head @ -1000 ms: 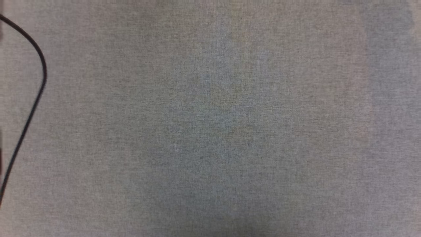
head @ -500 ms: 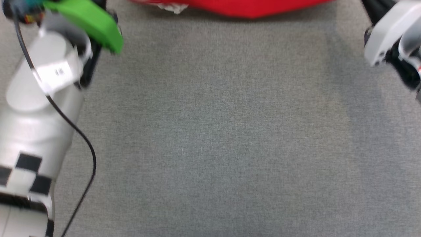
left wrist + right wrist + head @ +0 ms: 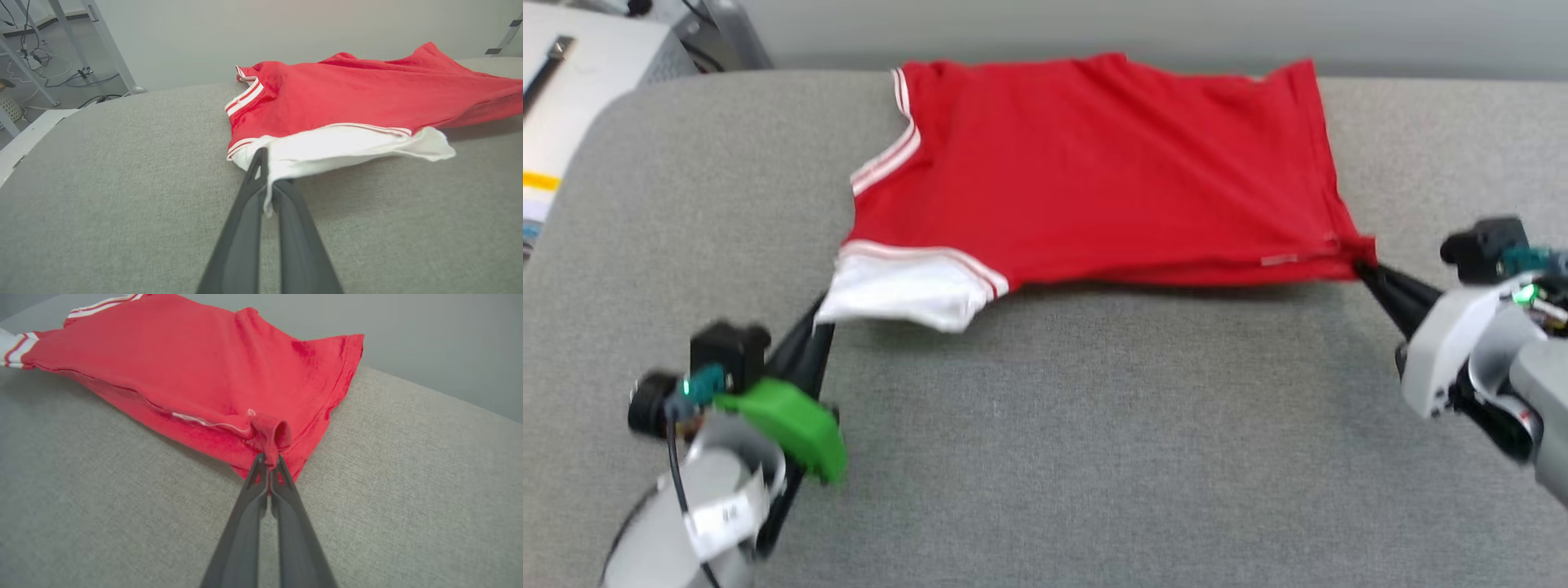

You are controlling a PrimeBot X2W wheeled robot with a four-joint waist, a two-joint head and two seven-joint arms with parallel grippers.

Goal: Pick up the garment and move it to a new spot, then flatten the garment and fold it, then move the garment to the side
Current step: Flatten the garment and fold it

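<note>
Here, red garment with striped trim, stretched across far side of grey counter, left tool clamped on white sleeve, right tool clamped on hem corner.

The head camera looks steeply down and forward over the grey surface, taking in the whole garment. The wrist cameras sit low and close, sighting along the left gripper and right gripper from opposite ends. All three views share the garment.
</note>
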